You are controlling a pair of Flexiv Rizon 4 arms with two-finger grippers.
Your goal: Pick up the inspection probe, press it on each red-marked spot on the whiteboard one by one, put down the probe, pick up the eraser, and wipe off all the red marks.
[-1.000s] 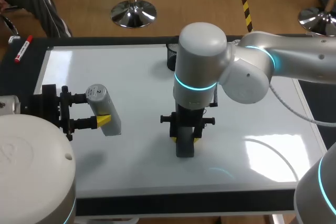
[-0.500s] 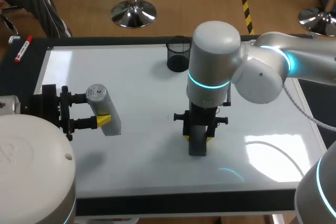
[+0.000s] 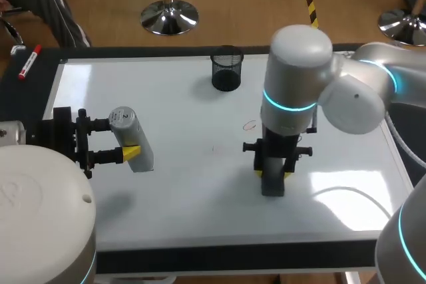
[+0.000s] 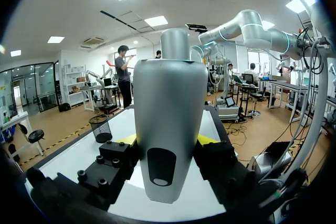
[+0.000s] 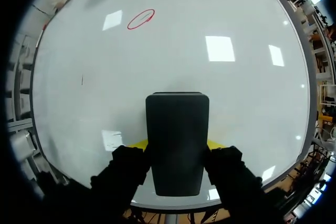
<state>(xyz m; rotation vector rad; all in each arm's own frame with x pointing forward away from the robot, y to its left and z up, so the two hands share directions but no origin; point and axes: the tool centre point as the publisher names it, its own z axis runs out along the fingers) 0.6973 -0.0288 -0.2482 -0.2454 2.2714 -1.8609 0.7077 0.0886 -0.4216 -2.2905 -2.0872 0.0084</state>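
1. Whiteboard (image 3: 180, 184): covers most of the tabletop. Only one red mark shows, so wiping looks mostly done.
2. R arm (image 3: 299, 78): enters from the right side and stands over the board's right-centre.
3. L arm (image 3: 40, 211): at the board's left edge, raised off the surface.
4. Probe (image 3: 126, 128): pinched from two sides by the L gripper (image 4: 167, 141) and held above the board. Put-down step judged not done.
5. Eraser (image 5: 177, 140): clamped between the R gripper (image 3: 273, 176) fingers, approx. upright, lower end apparently on the board.
6. Mesh cup (image 3: 226, 68): near the far edge, well apart from the eraser.
7. Red mark (image 5: 140, 18): an oval ahead of the eraser, between it and the cup. Left to do: wipe it.

Clearance: bare board lies between eraser and mark. Near edge is close to the R gripper, so keep strokes inboard.
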